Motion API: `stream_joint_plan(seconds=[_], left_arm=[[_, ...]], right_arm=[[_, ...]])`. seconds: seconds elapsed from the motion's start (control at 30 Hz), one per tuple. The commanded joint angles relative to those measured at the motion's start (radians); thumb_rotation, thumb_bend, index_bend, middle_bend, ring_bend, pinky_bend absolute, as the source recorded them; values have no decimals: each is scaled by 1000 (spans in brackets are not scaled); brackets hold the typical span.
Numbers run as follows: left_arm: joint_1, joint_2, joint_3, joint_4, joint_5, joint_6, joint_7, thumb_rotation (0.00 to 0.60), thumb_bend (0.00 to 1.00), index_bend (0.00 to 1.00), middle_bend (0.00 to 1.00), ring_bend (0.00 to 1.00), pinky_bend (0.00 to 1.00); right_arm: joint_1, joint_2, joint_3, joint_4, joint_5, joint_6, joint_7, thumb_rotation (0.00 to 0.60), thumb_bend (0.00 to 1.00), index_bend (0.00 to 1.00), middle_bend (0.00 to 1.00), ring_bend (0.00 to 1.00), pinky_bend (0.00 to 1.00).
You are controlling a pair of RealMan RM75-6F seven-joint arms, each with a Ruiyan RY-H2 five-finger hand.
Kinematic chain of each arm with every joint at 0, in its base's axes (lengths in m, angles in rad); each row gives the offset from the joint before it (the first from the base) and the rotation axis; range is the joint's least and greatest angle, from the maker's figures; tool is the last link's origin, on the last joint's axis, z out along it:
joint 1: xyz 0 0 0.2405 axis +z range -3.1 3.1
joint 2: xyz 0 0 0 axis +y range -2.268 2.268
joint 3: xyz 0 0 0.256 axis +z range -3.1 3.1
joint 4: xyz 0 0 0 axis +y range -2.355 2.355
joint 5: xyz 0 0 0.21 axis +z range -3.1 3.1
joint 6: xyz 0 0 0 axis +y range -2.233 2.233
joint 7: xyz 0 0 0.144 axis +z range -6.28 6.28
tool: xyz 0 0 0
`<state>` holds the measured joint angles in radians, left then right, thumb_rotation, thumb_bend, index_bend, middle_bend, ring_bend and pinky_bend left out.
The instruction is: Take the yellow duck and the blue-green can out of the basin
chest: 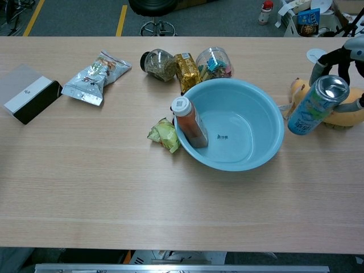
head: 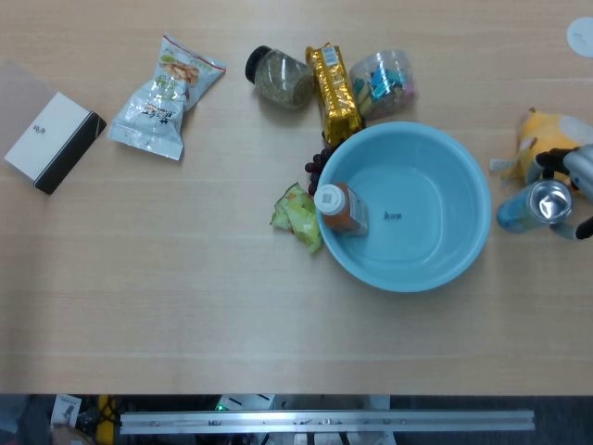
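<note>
The can (chest: 314,106) is blue-green with a silver top, tilted with its top leaning right, held just right of the basin (chest: 267,116) and outside its rim by the fingers of the right robot hand (chest: 348,62), which is mostly cut off at the frame edge. The yellow duck (head: 548,139) is a soft plush lying on the worktop (chest: 114,187) just behind and to the right of the can, outside the basin. The basin is light blue, round and upright near the middle of the worktop.
</note>
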<state>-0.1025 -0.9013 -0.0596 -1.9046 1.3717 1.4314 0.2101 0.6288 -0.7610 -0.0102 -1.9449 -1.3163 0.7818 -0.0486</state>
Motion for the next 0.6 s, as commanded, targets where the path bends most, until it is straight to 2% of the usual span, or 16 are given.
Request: stream_joint_plan(seconds=[0.03, 0.6], left_arm=[[1, 3, 3, 1, 1, -2, -3, 600, 419, 334, 339, 291, 284], [7, 8, 3, 18, -3, 7, -28, 600, 418, 334, 339, 291, 264]], right_arm=[[-2, -28, 1, 27, 11, -13, -4, 600, 306, 505, 512, 518, 694], [-13, -190, -2, 165, 55, -41, -41, 600, 297, 505, 513, 518, 694]])
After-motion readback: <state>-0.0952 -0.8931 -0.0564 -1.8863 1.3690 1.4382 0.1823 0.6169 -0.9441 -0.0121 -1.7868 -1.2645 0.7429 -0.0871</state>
